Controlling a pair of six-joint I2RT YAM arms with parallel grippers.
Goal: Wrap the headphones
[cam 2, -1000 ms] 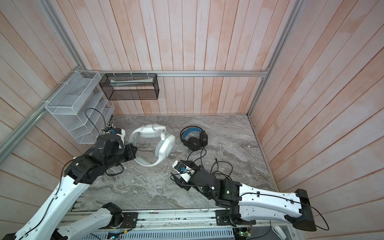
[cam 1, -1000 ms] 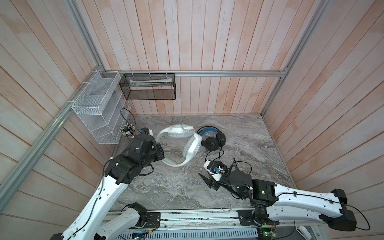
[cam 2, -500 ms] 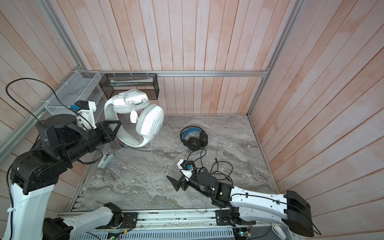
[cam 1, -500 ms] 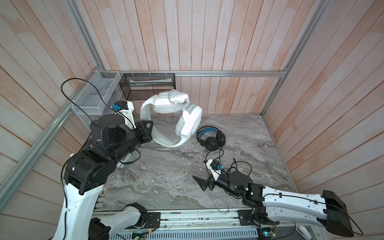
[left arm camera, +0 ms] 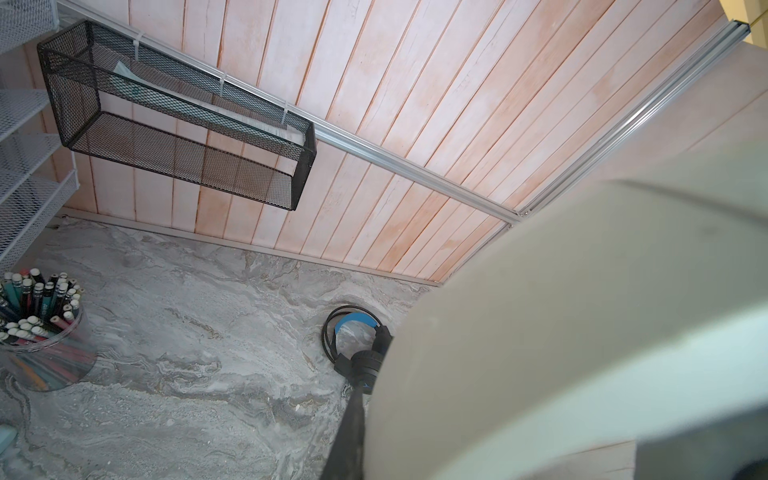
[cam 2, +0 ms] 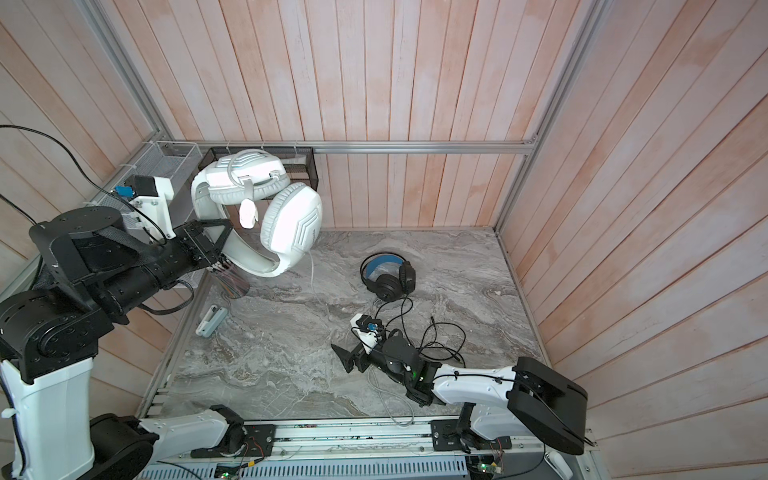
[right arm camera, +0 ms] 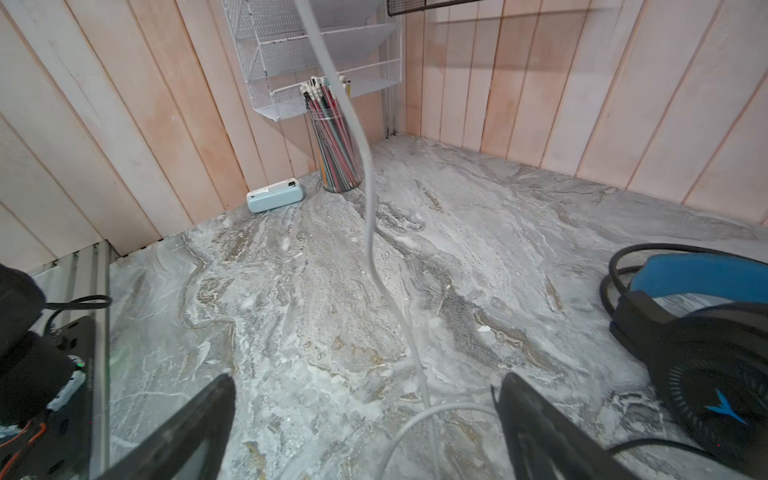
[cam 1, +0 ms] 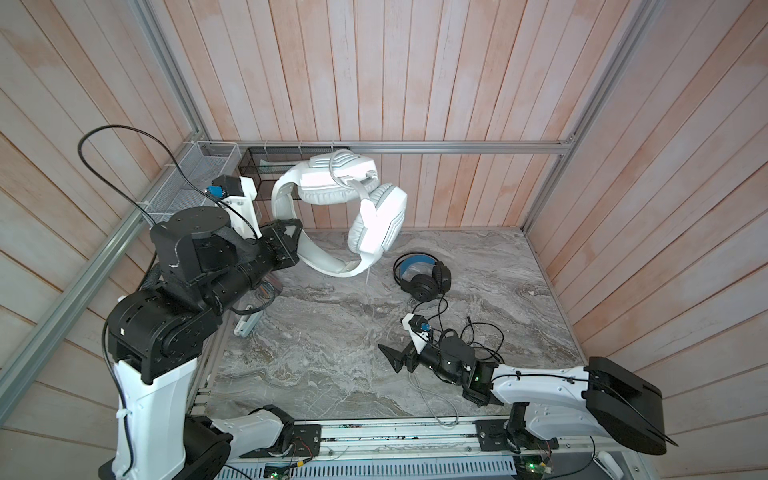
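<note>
Left gripper (cam 1: 292, 243): pinched shut on the headband of the white headset (cam 1: 376, 226), holding it in the air, clear of the table (cam 1: 311, 365), in both top views. In the left wrist view the band filled the near field as a blurred pale mass.

Grey-white cable (cam 1: 367, 286): hung from the lower ear cup to the table, then ran forward towards the front edge. In the right wrist view it passed between the jaws of the right gripper (cam 1: 400, 360) without being touched.

Right gripper: jaws spread wide, low over the table, holding nothing.

Black headset (cam 1: 422, 277): lay on the table just beyond the right gripper, blue-lined band uppermost. Its black cable (cam 1: 478, 338) lay in loose loops beside the right arm, unwrapped.

Step in hand (judgement): the white headset was presented for winding, with the free cable not yet taken up. The next move called for the right gripper to close on the slack grey-white cable and lead it round the headband while the left gripper kept the band steady. The cable was thin and limp, so a centred grip would be needed.

Markings: no readable text or brand. One black ear cup bore a blue arrow-shaped emblem (right arm camera: 724, 409). A pale device (right arm camera: 275, 195) by the wall carried marks too small to read.
</note>
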